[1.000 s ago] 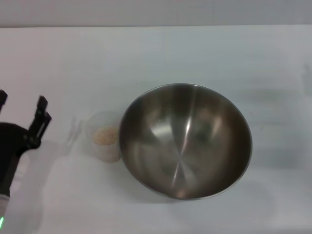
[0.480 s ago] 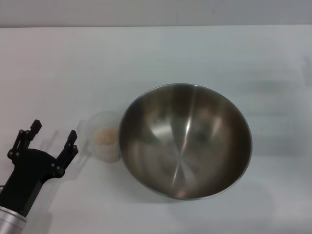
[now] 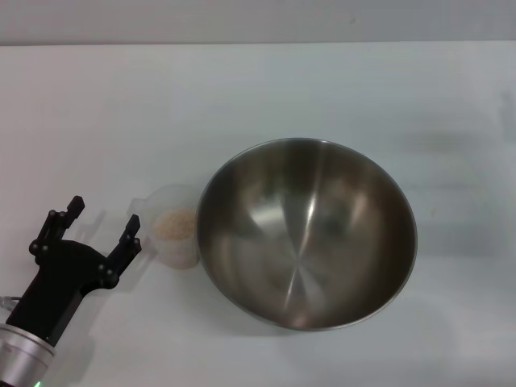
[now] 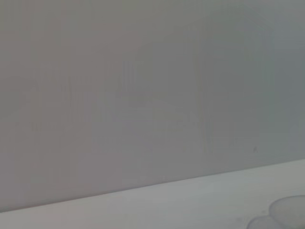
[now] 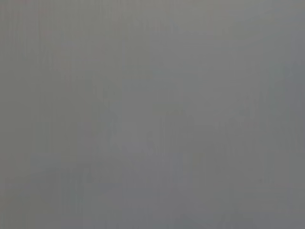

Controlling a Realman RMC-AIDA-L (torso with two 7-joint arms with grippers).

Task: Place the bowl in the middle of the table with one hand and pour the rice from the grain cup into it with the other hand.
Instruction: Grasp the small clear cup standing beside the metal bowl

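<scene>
The big steel bowl (image 3: 307,232) sits on the white table (image 3: 242,89), a little right of centre, upright and with nothing inside. Touching its left rim stands the clear grain cup (image 3: 172,227) with pale rice (image 3: 174,223) in its bottom; its small handle points left. My left gripper (image 3: 105,218) is open just left of the cup, fingers pointing toward the far side, one fingertip close to the handle, holding nothing. The left wrist view shows a grey wall, the table edge and the cup's rim (image 4: 289,210) at a corner. The right gripper is out of view.
Bare white tabletop lies all around the bowl and cup, with wide room at the far side and to the right. A grey wall runs behind the table's far edge (image 3: 258,42). The right wrist view shows only flat grey.
My left gripper has moved in from the left edge toward the cup, staying open. The bowl and the cup have not moved.
</scene>
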